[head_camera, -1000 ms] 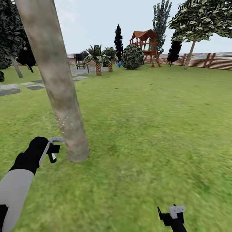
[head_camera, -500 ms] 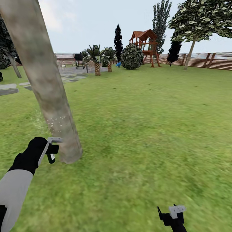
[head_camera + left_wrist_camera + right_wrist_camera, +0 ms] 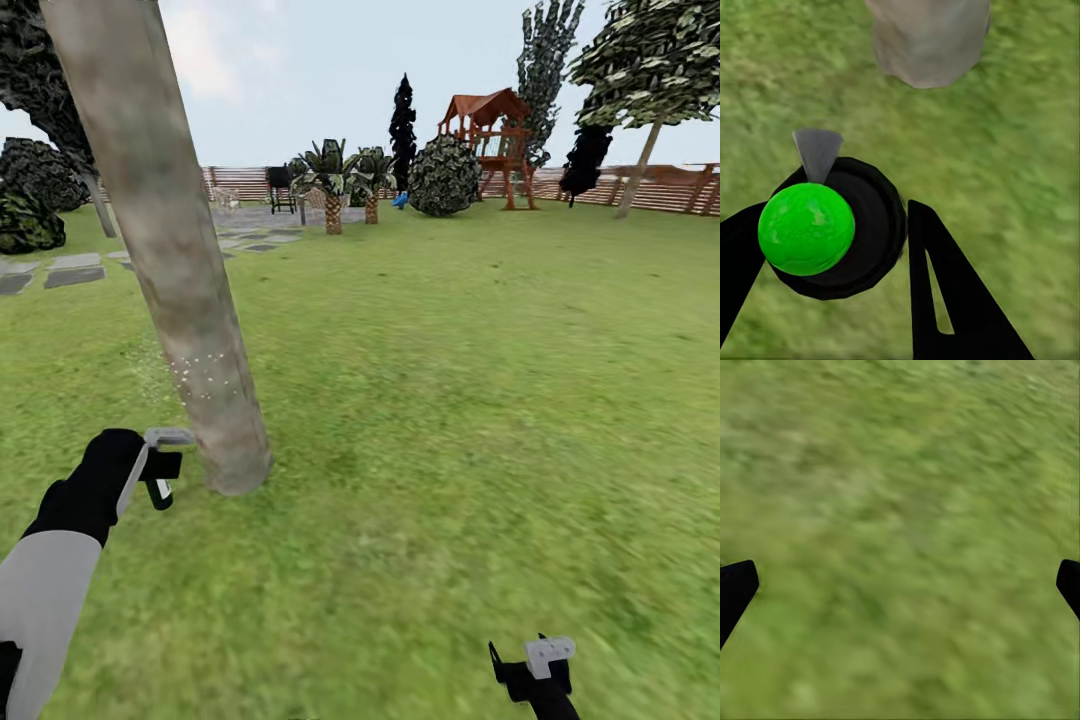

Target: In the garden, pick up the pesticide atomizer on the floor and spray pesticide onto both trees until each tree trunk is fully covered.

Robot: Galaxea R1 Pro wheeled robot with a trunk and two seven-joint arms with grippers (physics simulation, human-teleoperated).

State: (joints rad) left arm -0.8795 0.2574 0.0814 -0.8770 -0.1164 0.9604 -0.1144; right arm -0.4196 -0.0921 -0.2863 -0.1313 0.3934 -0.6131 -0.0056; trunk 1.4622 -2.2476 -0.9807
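Two end effectors. Right end effector (image 3: 532, 668), at 5 o'clock: fingers spread wide over grass (image 3: 900, 510), empty. Left end effector (image 3: 160, 470), at 8 o'clock: closed around one pesticide atomizer (image 3: 832, 229), black body, green cap. Just beyond it, one tree trunk (image 3: 170, 240) with white spray specks. Second tree (image 3: 655, 70) far off at 1 o'clock, by the fence (image 3: 670, 190).

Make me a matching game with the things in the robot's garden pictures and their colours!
Things:
1. round ball top of the atomizer
2. thick mottled tree trunk
3. wooden playhouse roof
4. left gripper

Colours:
A. reddish brown
B. black
C. bright green
D. pale grey-beige

Pairs: 1-C, 2-D, 3-A, 4-B
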